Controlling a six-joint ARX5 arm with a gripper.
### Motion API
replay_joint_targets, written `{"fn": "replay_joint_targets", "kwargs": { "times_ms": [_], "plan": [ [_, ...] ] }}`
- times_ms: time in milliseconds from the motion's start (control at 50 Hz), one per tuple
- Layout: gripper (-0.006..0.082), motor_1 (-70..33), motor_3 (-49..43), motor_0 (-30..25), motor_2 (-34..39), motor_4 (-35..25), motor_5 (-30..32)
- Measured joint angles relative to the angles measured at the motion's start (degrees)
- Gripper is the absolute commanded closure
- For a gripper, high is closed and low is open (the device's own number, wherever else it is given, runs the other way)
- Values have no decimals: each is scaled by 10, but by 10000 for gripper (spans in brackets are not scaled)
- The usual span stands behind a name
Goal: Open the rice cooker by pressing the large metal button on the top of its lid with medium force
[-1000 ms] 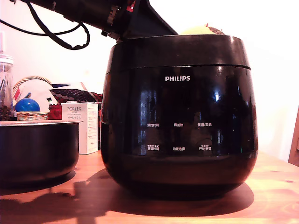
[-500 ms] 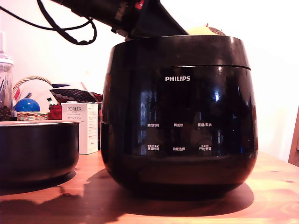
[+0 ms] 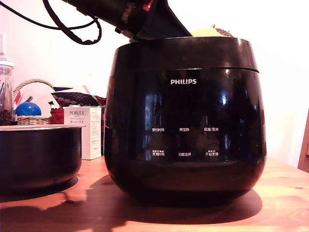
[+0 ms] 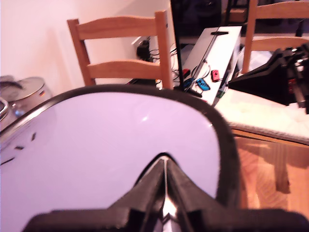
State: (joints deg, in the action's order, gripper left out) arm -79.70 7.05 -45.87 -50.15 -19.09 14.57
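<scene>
Rice cooker (image 3: 184, 121): mid-table (image 3: 280, 203), lid (image 3: 183, 52) shut. Claw (image 4: 164, 186): fingers pressed together, tip at the lid top toward the exterior view's left. Step: pressing stage; button hidden. Next: firm downward push, judged.

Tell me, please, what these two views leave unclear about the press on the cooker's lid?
- Metal button: hidden in the exterior view behind the lid edge; in the wrist view the gripper covers where it would be.
- Contact: the fingers meet at a tip, blurred and cut off by the frame.
- Small white labels on the rice cooker: too small to read.
</scene>
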Motion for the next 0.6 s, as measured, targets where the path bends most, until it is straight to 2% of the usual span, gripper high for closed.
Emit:
{"fn": "replay_joint_targets", "kwargs": {
  "times_ms": [420, 520, 540, 580, 600],
  "plan": [
    [787, -1, 12, 2, 0, -3, 6],
    [787, -8, 48, 5, 5, -9, -7],
    [787, -10, 55, 6, 6, -9, -31],
    [786, -12, 73, 7, 9, -9, -31],
    [787, -14, 82, 7, 11, -9, -61]
  ]
}}
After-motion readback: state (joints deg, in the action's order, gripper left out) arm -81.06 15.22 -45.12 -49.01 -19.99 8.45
